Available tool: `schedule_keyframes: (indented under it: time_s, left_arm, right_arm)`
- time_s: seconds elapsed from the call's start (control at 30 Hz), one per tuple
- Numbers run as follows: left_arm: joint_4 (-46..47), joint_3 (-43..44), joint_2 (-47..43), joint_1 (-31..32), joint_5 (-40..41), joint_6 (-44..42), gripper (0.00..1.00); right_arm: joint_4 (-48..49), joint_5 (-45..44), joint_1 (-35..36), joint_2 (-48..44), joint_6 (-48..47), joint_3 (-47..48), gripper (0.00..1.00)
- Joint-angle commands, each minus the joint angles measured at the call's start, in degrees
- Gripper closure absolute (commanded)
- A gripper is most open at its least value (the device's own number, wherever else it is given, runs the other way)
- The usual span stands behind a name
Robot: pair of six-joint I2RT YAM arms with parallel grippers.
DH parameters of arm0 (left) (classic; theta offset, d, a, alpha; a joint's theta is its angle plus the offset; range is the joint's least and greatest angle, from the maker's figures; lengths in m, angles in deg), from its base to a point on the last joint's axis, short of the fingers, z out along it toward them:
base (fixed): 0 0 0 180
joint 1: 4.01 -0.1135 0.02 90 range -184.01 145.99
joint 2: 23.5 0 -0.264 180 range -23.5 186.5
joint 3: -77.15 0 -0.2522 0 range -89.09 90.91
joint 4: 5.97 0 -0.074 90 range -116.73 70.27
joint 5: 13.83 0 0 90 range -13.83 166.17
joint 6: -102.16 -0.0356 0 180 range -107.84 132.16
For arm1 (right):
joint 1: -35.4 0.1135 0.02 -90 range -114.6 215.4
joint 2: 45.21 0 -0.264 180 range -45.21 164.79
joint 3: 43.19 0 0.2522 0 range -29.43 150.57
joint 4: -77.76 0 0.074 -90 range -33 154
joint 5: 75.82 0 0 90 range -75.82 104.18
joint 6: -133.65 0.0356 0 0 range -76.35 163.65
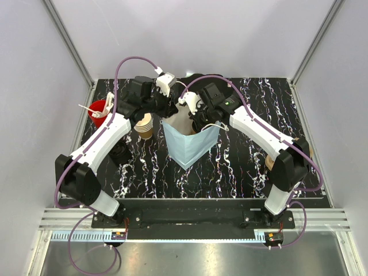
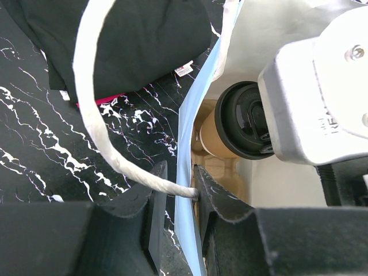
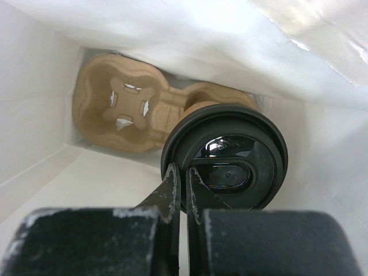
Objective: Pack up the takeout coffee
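Observation:
The takeout coffee (image 3: 241,167), a tan cup under a black lid, is inside the light blue paper bag (image 1: 190,144), over the brown pulp cup carrier (image 3: 121,109) on the bag's floor. My right gripper (image 3: 182,171) reaches down into the bag and is shut on the left rim of the lid. In the left wrist view the lid (image 2: 244,121) shows beside the right gripper's white body. My left gripper (image 2: 179,172) straddles the bag's blue wall (image 2: 190,144) at its top edge. Its jaws are slightly apart: the inner finger touches the wall, and a gap shows on the outer side.
The bag's white rope handle (image 2: 92,115) loops over the left fingers. A stack of tan cups (image 1: 145,126) and a red cup of straws (image 1: 99,109) stand left of the bag. A black cloth item (image 2: 132,40) lies behind it on the marbled table (image 1: 230,167).

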Motion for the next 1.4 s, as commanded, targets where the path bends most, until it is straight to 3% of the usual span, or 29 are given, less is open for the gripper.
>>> schedule_keyframes:
  time_s: [0.0, 1.37]
  left_arm:
    - [1.66, 1.98, 0.1, 0.14, -0.61, 0.05, 0.72]
    - [1.57, 1.8, -1.13, 0.14, -0.97, 0.32, 0.73]
  right_arm:
    - [2.21, 1.3, -0.39, -3.04, -0.88, -0.5, 1.0]
    - [6.25, -0.02, -0.39, -2.34, -1.85, -4.63, 1.0]
